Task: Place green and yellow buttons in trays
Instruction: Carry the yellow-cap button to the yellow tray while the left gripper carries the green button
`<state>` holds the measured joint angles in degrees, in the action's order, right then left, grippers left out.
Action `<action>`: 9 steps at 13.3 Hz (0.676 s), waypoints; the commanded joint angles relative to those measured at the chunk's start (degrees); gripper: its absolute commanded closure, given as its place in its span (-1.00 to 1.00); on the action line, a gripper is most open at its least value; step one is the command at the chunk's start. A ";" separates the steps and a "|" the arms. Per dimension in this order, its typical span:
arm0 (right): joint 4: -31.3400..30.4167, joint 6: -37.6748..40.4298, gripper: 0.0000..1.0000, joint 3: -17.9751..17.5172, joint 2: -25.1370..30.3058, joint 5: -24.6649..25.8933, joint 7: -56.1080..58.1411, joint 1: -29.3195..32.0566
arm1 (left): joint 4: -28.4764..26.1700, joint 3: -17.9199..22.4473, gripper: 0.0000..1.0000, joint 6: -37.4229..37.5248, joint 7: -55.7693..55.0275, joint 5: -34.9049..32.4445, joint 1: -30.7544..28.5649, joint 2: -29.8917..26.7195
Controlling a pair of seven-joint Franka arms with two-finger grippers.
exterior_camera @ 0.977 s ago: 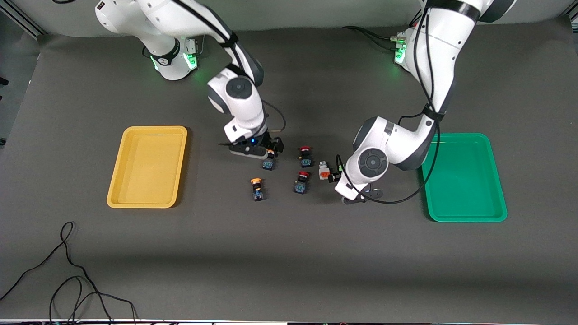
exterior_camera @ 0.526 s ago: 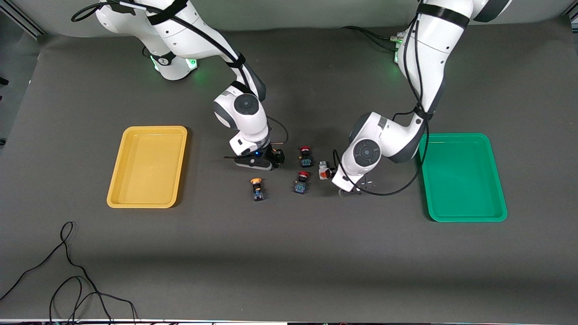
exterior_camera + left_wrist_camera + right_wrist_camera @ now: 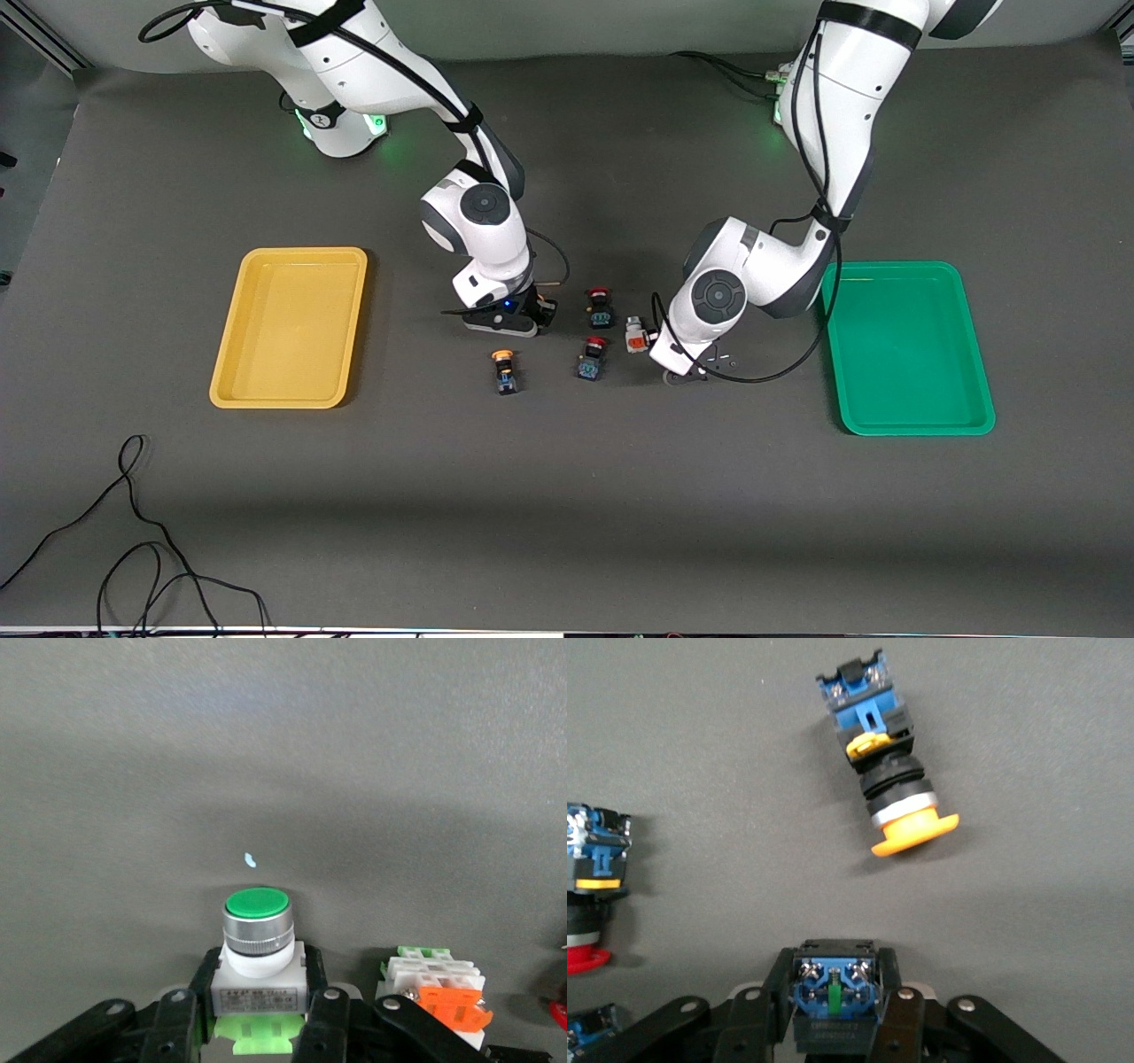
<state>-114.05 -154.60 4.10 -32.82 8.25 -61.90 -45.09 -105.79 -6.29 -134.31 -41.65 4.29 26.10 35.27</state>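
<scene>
Clamping down together, the left gripper (image 3: 252,1028) pinches the green button (image 3: 257,943) between its fingers while the right gripper (image 3: 833,1014) squeezes 1 blue switch body (image 3: 833,992), both apparently so each arm can lift toward its tray.

Since a second ago both arms come down onto the cluster of switches in the middle of the tabletop. The right gripper (image 3: 833,1010), then open above a blue-bodied button (image 3: 833,992), now sits low with its fingers (image 3: 775,1005) pressed against that button's sides. The left gripper (image 3: 257,1028), earlier open and short of the green-capped button (image 3: 257,935), now has its jaws closed on that button's white body, and its wrist has shifted slightly toward the right arm's end of the tabletop.
</scene>
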 commanded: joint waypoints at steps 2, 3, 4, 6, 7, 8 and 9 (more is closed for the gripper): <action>8.20 19.80 0.51 0.03 6.44 1.07 3.34 0.17 | 0.49 0.84 1.00 15.68 -0.45 -0.95 -1.57 -12.03; 10.84 25.26 0.51 0.12 7.76 0.80 5.63 0.43 | 2.06 0.84 1.00 22.27 0.07 -0.95 -2.54 -15.46; 13.39 30.36 0.51 0.38 8.99 0.36 8.52 0.61 | 4.51 0.84 1.00 28.86 0.60 -0.95 -3.33 -18.10; 16.48 37.76 0.51 0.65 11.89 -4.18 17.11 4.10 | 12.14 0.75 1.00 42.05 5.23 -0.95 -6.93 -20.41; 16.49 39.80 0.51 0.82 13.82 -6.39 23.69 6.83 | 15.84 0.84 1.00 46.81 8.83 -1.04 -9.38 -20.76; 16.15 41.12 0.51 1.35 15.49 -7.19 30.37 9.81 | 18.57 0.84 1.00 50.25 13.83 -1.82 -12.36 -20.76; 16.06 43.22 0.51 2.39 16.90 -7.29 37.05 12.10 | 19.38 0.84 1.00 51.67 21.36 -3.48 -16.13 -20.76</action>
<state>-97.43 -114.35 5.50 -18.58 3.13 -36.36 -37.62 -90.39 -5.06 -86.58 -30.49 2.54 15.78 12.40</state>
